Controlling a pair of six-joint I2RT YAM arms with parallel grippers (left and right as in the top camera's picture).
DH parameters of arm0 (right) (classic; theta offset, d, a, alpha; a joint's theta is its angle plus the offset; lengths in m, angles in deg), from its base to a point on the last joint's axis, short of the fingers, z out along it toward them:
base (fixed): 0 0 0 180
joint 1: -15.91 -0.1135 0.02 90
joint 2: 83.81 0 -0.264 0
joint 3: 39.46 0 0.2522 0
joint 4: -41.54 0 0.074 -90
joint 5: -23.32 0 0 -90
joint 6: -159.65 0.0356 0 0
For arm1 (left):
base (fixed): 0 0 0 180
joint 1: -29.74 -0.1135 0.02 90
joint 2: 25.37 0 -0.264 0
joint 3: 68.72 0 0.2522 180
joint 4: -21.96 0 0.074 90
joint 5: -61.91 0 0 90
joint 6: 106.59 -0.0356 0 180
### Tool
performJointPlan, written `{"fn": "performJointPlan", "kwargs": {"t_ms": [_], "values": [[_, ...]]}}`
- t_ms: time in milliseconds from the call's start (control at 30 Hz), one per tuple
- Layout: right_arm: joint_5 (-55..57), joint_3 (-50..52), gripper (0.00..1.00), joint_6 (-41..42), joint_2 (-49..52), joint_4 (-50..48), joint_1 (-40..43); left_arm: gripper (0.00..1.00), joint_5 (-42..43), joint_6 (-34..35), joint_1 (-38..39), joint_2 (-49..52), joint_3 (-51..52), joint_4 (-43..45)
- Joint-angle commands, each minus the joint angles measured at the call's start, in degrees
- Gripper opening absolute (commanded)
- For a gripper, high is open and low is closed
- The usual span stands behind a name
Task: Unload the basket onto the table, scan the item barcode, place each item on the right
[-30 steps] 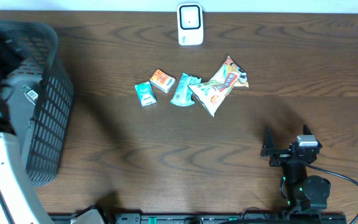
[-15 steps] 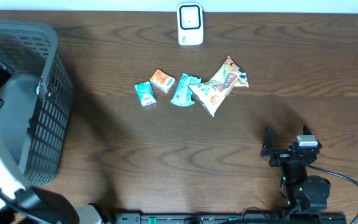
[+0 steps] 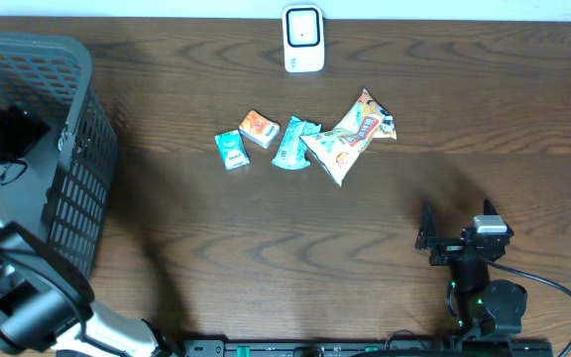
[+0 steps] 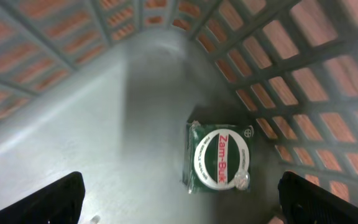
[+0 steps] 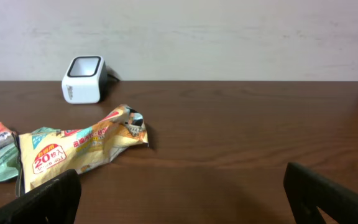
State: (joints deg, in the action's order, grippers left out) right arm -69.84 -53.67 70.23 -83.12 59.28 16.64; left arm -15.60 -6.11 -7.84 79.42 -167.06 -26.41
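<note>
A green Zam-Buk box (image 4: 219,157) lies flat on the grey floor of the basket (image 4: 73,124), against its mesh wall. My left gripper (image 4: 182,199) hangs just above and short of it, open, with nothing between its fingers (image 4: 48,199). From overhead the left gripper (image 3: 8,131) shows as a dark shape inside the basket (image 3: 79,188). The white scanner (image 3: 303,38) stands at the table's far edge. My right gripper (image 3: 456,222) rests open and empty near the front right, facing the scanner (image 5: 84,79) and a yellow snack bag (image 5: 73,149).
Mid-table lie a yellow snack bag (image 3: 350,139), a teal packet (image 3: 291,144), an orange box (image 3: 259,128) and a small green box (image 3: 231,151). The basket's mesh walls (image 4: 303,81) close in round the left gripper.
The left arm has moved down and toward the front, into the basket, and its jaws have spread wider. The right arm and the table items have not moved.
</note>
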Motion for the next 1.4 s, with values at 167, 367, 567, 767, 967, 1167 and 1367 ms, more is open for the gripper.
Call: {"fn": "performJointPlan", "kwargs": {"t_ms": [167,367,567,767,967,1167,1367], "values": [[-0.02,0.11,0.99,-0.66,-0.31,0.13,-0.07,0.96,3.30,-0.79,2.71,4.07,-0.04,3.06],[-0.02,0.11,0.99,-0.66,-0.31,0.13,-0.07,0.82,1.57,-0.79,4.42,6.93,-0.02,3.37],[-0.02,0.11,0.99,-0.66,-0.31,0.13,-0.07,0.72,-0.20,-0.76,4.61,11.13,-0.02,3.85],[-0.02,0.11,0.99,-0.66,-0.31,0.13,-0.09,0.65,-2.05,-0.76,4.61,13.55,-0.02,5.22],[-0.02,0.11,0.99,-0.66,-0.31,0.13,-0.07,0.66,-4.15,-0.76,4.61,14.75,-0.02,5.68],[-0.02,0.11,0.99,-0.66,-0.31,0.13,-0.07,0.66,-20.31,-0.74,4.50,14.03,-0.02,2.75],[-0.02,0.11,0.99,-0.66,-0.31,0.13,-0.07,0.66,-28.20,-0.04,4.39,12.09,-0.02,-0.31]]}}
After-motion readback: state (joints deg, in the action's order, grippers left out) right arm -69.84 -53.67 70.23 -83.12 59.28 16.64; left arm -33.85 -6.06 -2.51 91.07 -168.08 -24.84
